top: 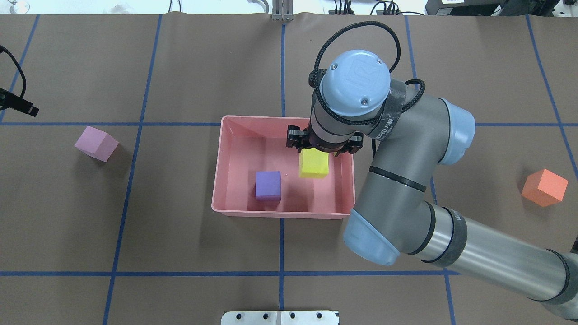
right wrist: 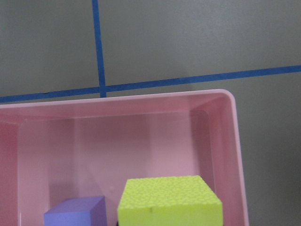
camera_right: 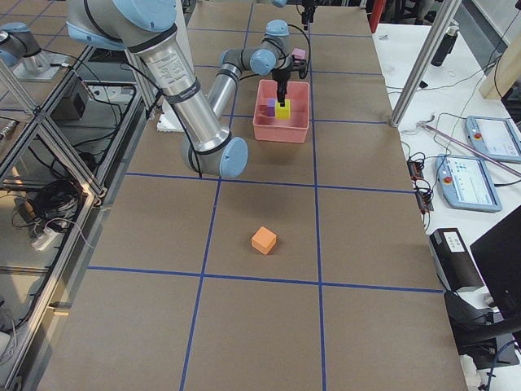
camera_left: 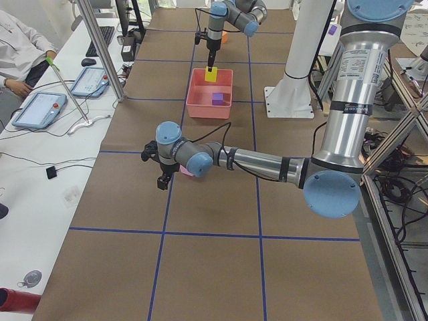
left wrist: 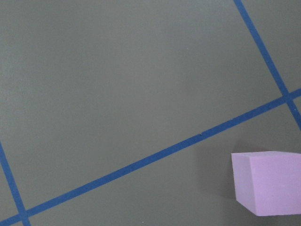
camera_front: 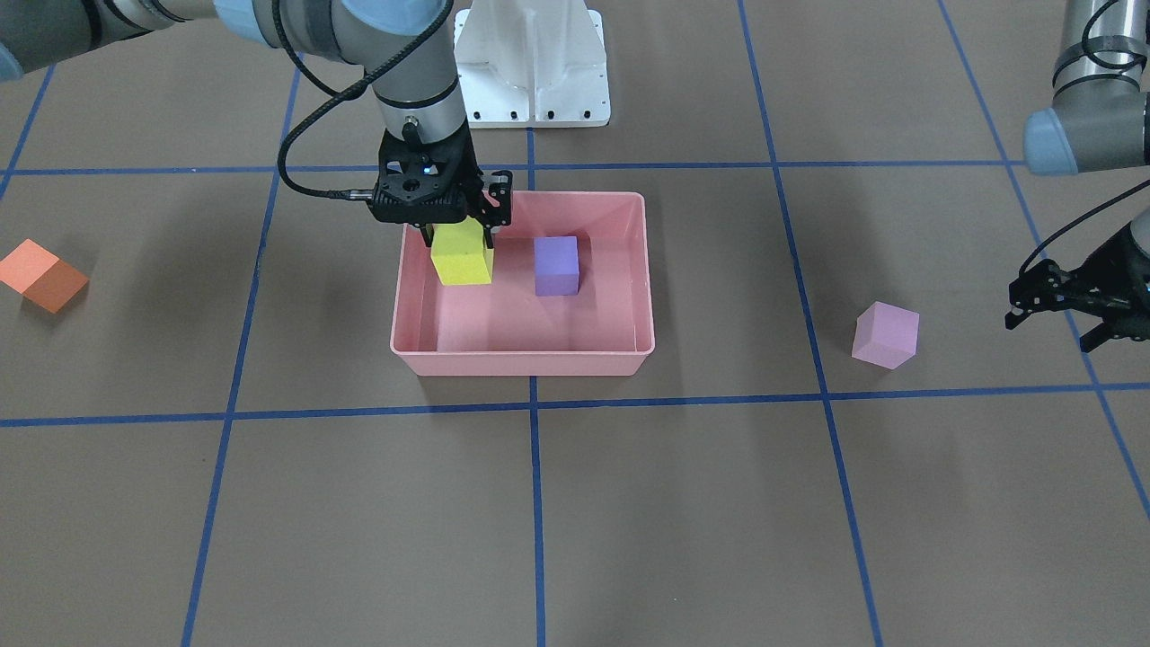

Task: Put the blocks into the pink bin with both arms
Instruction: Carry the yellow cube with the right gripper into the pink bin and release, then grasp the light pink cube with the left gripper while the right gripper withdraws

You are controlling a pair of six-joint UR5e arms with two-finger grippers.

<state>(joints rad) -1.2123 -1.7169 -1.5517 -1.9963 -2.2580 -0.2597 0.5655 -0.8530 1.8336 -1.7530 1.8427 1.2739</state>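
Our right gripper is letting go of the matte yellow cube inside the pink bin, a shallow, smooth tray with rounded corners. The purple cube sits just beside it. Our left gripper hangs spread and empty near the light pink cube. The orange cube lies well apart.

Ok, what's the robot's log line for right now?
right gripper: letting go of yellow cube, over pink bin | purple cube: in bin | left gripper: open, near light pink cube | orange cube: outside bin
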